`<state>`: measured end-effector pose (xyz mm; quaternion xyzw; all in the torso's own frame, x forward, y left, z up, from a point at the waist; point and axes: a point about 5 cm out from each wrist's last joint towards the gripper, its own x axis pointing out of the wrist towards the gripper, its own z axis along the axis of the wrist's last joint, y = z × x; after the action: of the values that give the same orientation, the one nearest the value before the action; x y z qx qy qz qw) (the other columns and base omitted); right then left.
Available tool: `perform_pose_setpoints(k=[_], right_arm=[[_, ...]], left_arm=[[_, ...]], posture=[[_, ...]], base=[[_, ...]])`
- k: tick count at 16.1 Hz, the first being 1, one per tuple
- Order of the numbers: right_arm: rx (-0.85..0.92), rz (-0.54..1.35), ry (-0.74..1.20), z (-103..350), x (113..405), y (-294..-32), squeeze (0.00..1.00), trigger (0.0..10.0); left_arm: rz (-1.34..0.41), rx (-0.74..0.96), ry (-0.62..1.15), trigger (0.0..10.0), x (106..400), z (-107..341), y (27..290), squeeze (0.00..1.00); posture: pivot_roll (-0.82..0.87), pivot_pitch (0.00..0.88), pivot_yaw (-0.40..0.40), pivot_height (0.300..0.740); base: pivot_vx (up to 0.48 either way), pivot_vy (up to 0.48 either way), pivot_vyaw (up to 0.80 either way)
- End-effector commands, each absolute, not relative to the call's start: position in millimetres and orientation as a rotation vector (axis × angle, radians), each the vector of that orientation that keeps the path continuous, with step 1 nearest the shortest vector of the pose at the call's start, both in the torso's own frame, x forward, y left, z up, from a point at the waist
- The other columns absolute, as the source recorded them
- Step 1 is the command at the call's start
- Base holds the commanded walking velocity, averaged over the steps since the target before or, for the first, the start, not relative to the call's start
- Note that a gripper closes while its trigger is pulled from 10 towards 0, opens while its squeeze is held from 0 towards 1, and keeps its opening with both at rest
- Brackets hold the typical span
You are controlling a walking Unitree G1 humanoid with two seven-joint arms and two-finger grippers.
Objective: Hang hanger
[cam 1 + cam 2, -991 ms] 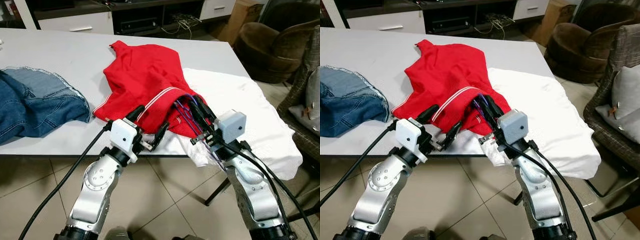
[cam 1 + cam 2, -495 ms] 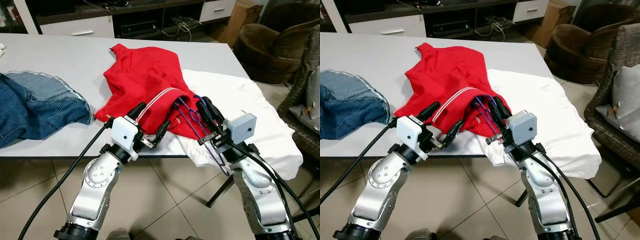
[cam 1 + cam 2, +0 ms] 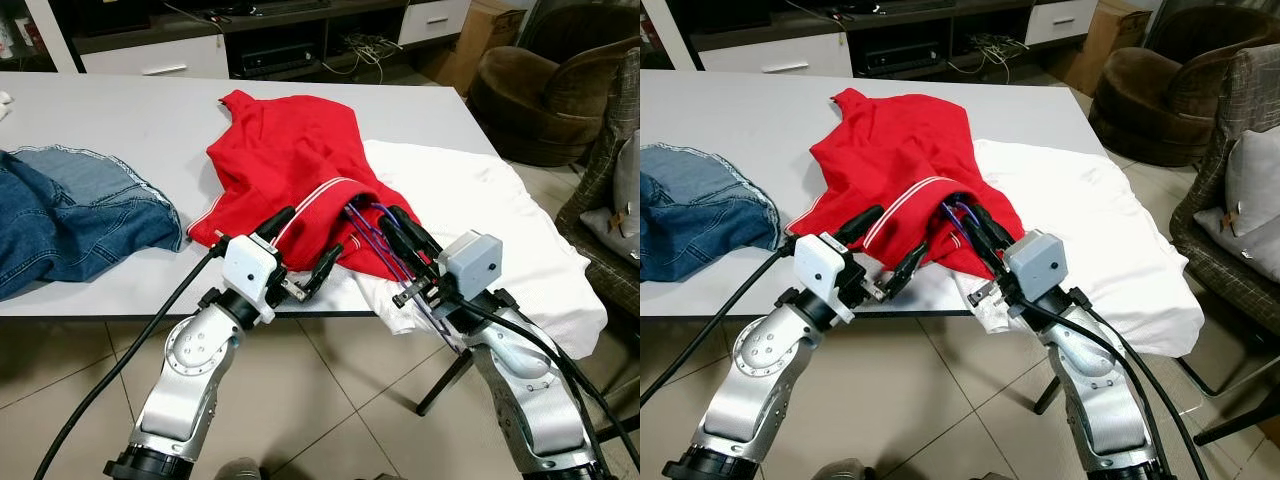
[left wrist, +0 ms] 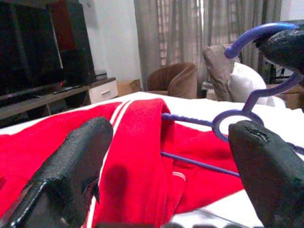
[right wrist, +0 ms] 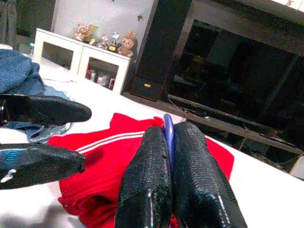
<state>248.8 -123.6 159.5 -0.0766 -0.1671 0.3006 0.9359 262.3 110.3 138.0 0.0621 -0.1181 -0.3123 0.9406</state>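
Observation:
A red shirt (image 3: 290,160) with white trim lies on the white table (image 3: 120,110), its striped opening facing me. A purple hanger (image 3: 385,250) reaches into that opening, and my right gripper (image 3: 390,222) is shut on its upper part. In the right wrist view the purple hanger (image 5: 168,133) shows as a thin strip pinched between the two fingers. My left gripper (image 3: 305,240) stands open at the shirt's hem near the table's front edge. Through the left wrist view the hanger's hook (image 4: 237,118) and bar cross the red cloth.
Blue jeans (image 3: 70,210) lie at the table's left. A white garment (image 3: 480,220) drapes over the table's right front corner under the shirt. Brown armchairs (image 3: 550,80) stand to the right, a low TV cabinet (image 3: 250,40) behind the table. Tiled floor lies below.
My right gripper has barely moved with the hanger, still holding it at the shirt's opening. The left gripper has stayed about where it was.

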Motion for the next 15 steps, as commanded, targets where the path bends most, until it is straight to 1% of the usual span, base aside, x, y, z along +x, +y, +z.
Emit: perform_pose_setpoints(k=[1,15], right_arm=[[-0.153,0.628,-0.334,160.4,246.8,-123.3,0.00,10.0],[-0.152,0.629,-0.334,160.6,246.8,-123.3,0.00,10.0]], left_arm=[[-0.663,0.144,-0.237,10.0,259.5,137.3,106.2,0.00],[-0.666,0.147,-0.238,10.0,259.6,137.1,105.4,0.00]], posture=[[0.11,0.025,-0.013,0.740],[0.11,0.024,-0.015,0.740]], base=[[0.000,0.000,0.00],[0.000,0.000,0.00]])
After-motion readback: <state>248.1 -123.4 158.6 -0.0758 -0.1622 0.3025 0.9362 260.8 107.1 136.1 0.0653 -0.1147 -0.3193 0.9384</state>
